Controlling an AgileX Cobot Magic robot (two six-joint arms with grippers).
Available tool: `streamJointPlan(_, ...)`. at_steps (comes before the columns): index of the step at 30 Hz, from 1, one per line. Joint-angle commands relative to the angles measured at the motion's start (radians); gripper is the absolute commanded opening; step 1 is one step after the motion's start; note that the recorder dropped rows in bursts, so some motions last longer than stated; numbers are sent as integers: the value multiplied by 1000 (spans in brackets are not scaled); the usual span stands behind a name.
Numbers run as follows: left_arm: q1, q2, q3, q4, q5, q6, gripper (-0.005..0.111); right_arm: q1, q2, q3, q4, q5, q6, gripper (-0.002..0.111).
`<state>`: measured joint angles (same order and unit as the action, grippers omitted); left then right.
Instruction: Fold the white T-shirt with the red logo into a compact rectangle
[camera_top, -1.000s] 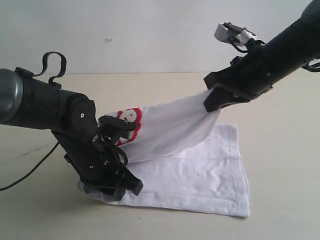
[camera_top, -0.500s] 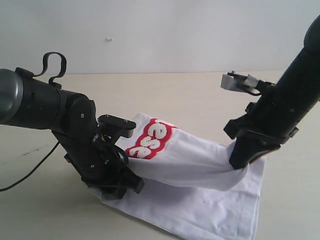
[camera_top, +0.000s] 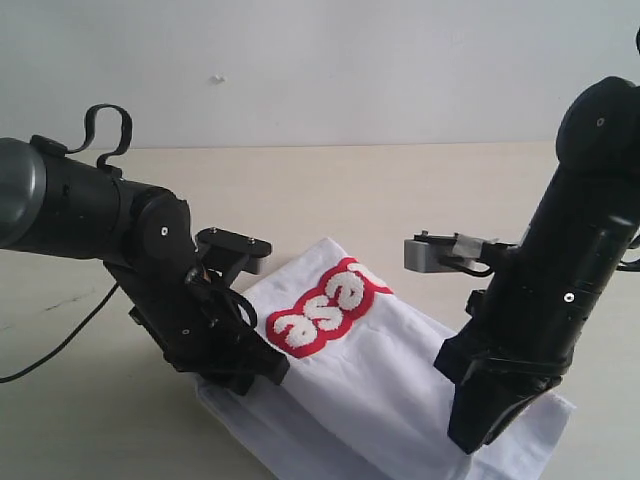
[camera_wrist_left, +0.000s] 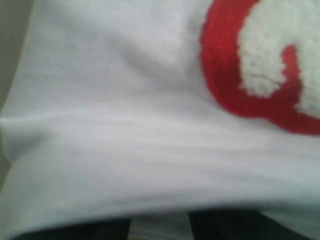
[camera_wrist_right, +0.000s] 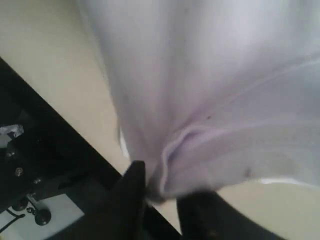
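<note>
On the beige table (camera_top: 400, 200), left gripper (camera_top: 258, 372) and right gripper (camera_top: 472, 438) each pinch the white T-shirt (camera_top: 400, 380); its red logo (camera_top: 325, 308) shows "ese".

Soft even light, faint shadows in ext. view; wrist views blurry, white T-shirt (camera_wrist_left: 125, 150) out of focus.
</note>
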<state>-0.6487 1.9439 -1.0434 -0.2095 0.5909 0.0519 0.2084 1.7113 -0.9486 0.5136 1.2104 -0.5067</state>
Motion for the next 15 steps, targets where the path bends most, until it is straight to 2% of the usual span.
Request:
streamJointPlan(1,-1,-23,9,4,11,-9,36,13,-42,7,21,11,-23,53)
streamJointPlan(3,-1,-32,9,4,28,-9,36,13,-60,7,-3,11,-23,61)
streamJointPlan(5,-1,-40,9,6,45,-9,36,13,-80,7,-30,11,-23,60)
streamJointPlan(12,-1,-148,-2,14,176,20,36,13,-119,-12,-35,11,-23,39)
streamJointPlan(15,-1,-206,-10,8,180,20,36,13,-121,-16,-11,11,-23,28)
